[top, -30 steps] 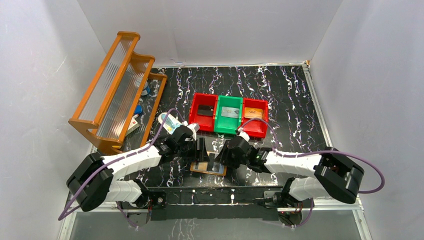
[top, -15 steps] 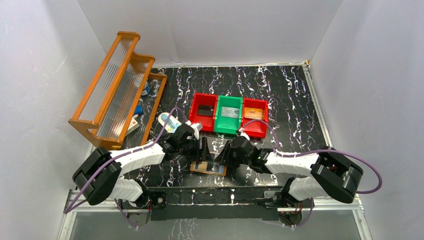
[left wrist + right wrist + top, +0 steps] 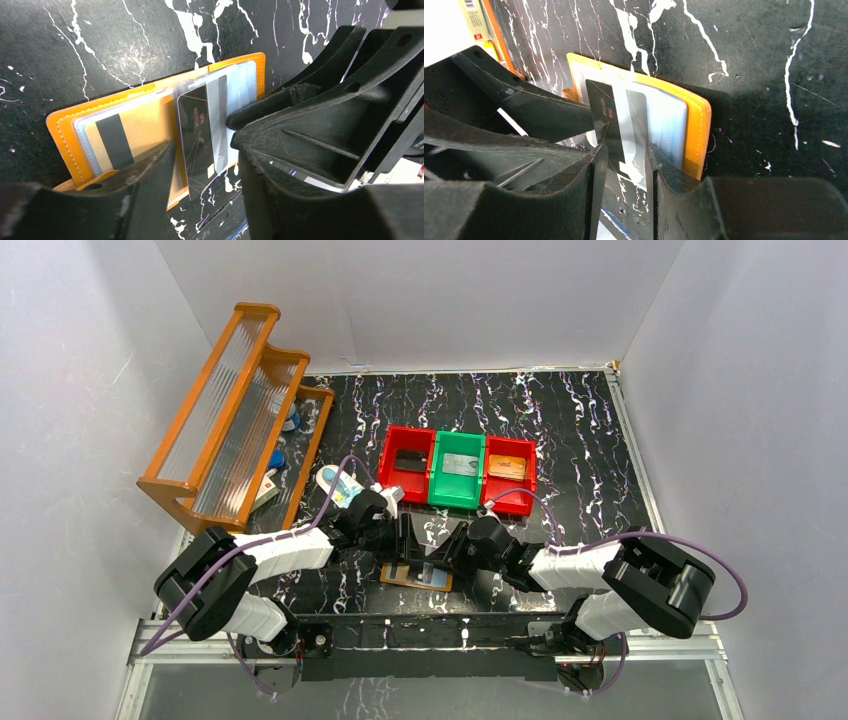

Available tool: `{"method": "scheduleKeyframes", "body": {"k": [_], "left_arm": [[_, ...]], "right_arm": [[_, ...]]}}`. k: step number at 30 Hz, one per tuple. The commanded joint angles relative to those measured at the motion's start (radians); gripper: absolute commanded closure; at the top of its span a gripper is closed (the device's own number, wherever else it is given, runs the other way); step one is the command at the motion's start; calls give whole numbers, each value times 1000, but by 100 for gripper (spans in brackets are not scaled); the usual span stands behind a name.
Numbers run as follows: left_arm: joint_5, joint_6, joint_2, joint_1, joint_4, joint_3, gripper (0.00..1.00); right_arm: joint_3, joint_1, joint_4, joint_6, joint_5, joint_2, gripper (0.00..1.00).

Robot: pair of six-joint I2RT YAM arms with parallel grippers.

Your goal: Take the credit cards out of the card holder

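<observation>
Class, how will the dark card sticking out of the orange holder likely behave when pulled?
The card looks thin and glossy, so probably stiff yet slippery to pinch. It lies flat, partly out of the holder, so it likely slides rather than tips.

I'm running a lab test booth, not a home.
White panels (image 3: pixel 480 290) wall in a black marbled table (image 3: pixel 580 430); from the red and green bins (image 3: pixel 457 472), a wooden rack (image 3: pixel 235 410) stands left and the mounting rail (image 3: pixel 430 628) lies nearer.
</observation>
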Motion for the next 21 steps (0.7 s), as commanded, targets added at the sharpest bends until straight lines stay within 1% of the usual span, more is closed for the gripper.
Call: {"method": "scheduleKeyframes", "body": {"k": [1,3,6,9,12,17,21], "left_arm": [[71,-20,24,4,58,-35,58],[75,-22,27,4,57,-31,66],[43,-17,14,3,16,-26,74],[17,-12,2,3,-12,-20,86],[15,-7,-5,3,-26,-12,95],[-23,19,-35,3,-108,8,100],[-71,34,-95,4,-165,10,100]], "right_arm": [[-43,-1,-149,-21,19,53,56],[-41,0,-153,-21,22,53,56],[-35,-2,-168,-29,30,52,56],[-33,-2,-176,-33,30,52,56],[-26,-1,-189,-35,33,51,56],[-14,-3,-225,-44,51,32,53],[-14,-5,-245,-60,55,13,50]]}}
